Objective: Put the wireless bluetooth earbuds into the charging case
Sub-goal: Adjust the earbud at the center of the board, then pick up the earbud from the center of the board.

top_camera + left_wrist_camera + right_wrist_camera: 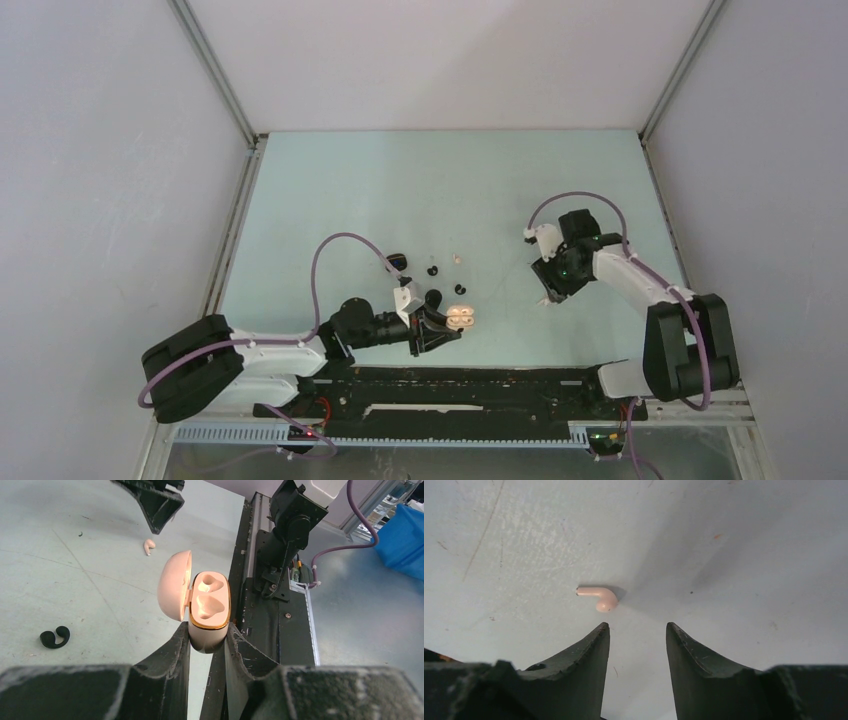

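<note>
My left gripper point(207, 639) is shut on the base of an open beige charging case point(210, 607) with a gold rim; its lid point(175, 585) stands open to the left and both moulded wells are empty. In the top view the case point(461, 318) is at the left gripper point(447, 328). A beige earbud point(599, 596) lies on the table just ahead of my right gripper point(638, 626), which is open and empty. It also shows in the left wrist view point(148, 546). A black curled earbud point(55, 637) lies left of the case.
In the top view, small black earbuds point(432, 270) point(459, 289), a whitish one point(457, 258) and a larger black rounded case point(398, 262) lie beyond the left gripper. The black mounting rail point(270, 610) runs along the near table edge.
</note>
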`<state>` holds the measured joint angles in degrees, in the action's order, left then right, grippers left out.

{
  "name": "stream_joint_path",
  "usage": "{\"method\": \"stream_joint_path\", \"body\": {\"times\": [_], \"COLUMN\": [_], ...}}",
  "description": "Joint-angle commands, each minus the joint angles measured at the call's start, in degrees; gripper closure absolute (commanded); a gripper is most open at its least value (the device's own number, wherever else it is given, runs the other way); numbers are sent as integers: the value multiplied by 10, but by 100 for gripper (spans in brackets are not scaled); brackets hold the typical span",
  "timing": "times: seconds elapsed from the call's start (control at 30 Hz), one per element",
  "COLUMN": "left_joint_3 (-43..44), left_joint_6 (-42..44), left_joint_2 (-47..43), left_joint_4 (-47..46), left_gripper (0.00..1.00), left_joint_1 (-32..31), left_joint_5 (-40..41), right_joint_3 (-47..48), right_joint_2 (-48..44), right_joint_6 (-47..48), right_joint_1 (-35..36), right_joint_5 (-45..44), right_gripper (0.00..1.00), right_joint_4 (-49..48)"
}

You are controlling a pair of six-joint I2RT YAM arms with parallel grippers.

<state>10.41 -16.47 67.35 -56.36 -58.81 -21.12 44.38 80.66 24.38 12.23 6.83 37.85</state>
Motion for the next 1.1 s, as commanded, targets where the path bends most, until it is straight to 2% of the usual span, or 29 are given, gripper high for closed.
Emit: {"method": "stream_joint_path", "body": {"times": [0.0,0.27,1.07], "left_joint_3": [22,33,34], "left_joint_6": [7,6,5], "left_joint_2": [0,14,25], "left_joint_4": [-19,-20,-19], "left_gripper": [100,100,100], "left_joint_1": [-4,-7,-17], "left_joint_5": [5,2,0], "right_joint_3": [27,41,55], "right_joint_2": [-49,2,85], "right_joint_6": [-1,-13,-8], "right_joint_1": [-24,-25,-2], "right_joint_5": [88,105,76], "right_gripper": [53,63,69], "right_joint_4": [13,21,25]}}
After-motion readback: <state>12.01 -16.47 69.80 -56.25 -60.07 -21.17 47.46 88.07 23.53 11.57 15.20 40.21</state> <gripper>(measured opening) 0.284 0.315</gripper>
